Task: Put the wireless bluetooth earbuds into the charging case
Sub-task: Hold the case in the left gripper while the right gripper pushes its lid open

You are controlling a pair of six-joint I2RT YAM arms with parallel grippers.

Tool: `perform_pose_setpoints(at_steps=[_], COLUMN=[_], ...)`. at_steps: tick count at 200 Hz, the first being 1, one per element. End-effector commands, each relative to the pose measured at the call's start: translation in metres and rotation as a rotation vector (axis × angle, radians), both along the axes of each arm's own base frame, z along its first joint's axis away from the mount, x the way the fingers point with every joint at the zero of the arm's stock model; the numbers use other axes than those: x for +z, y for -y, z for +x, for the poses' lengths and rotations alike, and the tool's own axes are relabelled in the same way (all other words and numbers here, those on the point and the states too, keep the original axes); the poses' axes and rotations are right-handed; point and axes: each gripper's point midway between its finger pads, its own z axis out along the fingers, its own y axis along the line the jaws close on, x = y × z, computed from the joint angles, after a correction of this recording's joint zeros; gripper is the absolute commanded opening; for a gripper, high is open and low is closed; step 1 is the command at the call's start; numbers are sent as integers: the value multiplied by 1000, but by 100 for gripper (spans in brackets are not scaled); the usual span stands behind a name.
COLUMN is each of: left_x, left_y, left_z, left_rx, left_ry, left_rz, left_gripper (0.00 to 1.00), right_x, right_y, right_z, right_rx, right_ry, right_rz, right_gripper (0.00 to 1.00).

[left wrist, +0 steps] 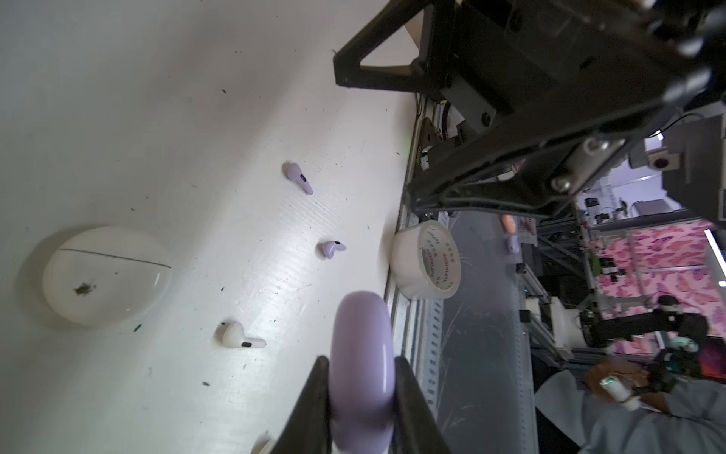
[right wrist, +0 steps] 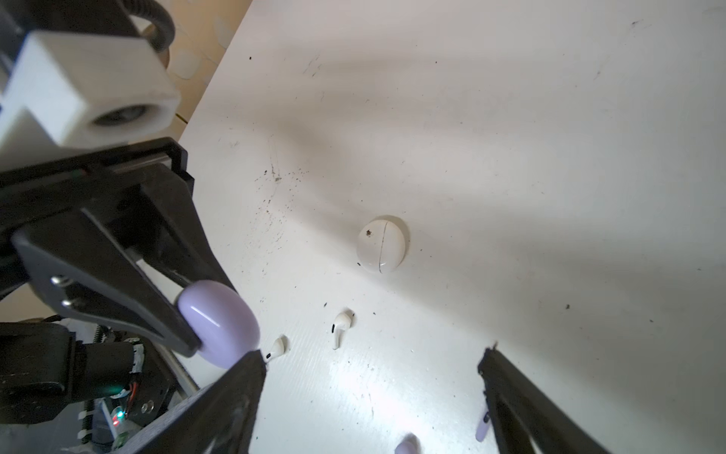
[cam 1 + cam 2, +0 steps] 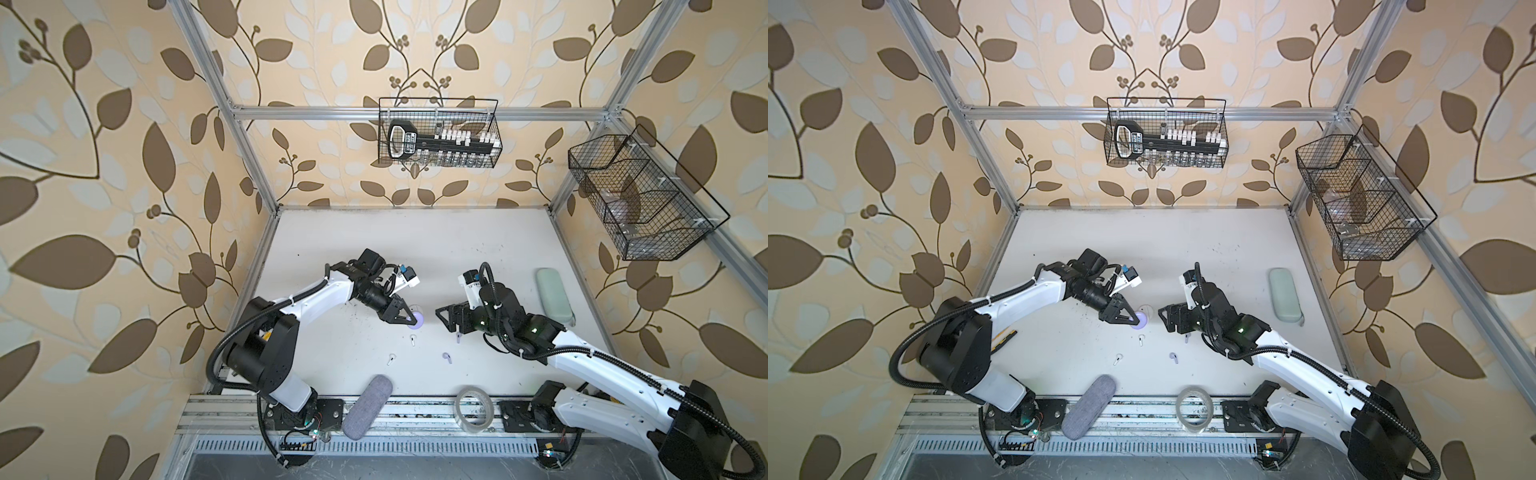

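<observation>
**Left gripper**: clamped tight on the lilac case. The fingers press its two flat faces, and the case is held on edge, clear of the table.

**Right gripper**: jaws stand wide apart with nothing between them. It hangs low over the table, facing the left gripper, near it but not touching.

**White case**: lies on the table with its lid shut. The seam is visible and there is a dark speck on its top. In a top view it sits just behind the lilac case, partly covered by the left gripper.

**Earbuds:** all four lie loose on the table, none in a case.
- White earbud: just in front of the left gripper's tips.
- Second white earbud: further forward and to the left.
- Lilac earbud: directly beneath the right gripper and partly hidden by it.
- Second lilac earbud: further forward, between the two arms.

**Surroundings:**
- Tape: lies flat on the front rail.
- Grey pouch: lies across the front edge of the table.
- Green case: lies by the right edge, beyond the right arm.
- Rear basket: hangs on the back frame and holds a black-and-white item that cannot be identified.
- Side basket: hangs on the right frame, and its contents are unclear.
</observation>
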Motion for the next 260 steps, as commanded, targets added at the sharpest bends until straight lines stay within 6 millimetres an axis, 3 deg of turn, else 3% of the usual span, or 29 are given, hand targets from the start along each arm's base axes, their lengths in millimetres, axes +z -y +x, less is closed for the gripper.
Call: perform_pose_setpoints(at_steps=[1,49,88,151,260], left_x=[28,23,19,20,19], left_y=[12,11,10,9,7], left_z=[23,29,26,25,21], left_rx=[50,86,63,56,41], left_ry=[319,485,546,576,577], left_rz=[-102,-142,-155,-169,-162], left_gripper=[0,0,0,0,0], right_x=[5,6,9,2,8], right_y=[-10,-23,-21,-31,-47], right_z=[-4,-18,-24,-11,8], right_rx=[15,48,52,50,64], right_ry=[-25,-27,-18,-49,-62], right_rz=[45,28,22,32,74], right_gripper=[87,87,87,85,84])
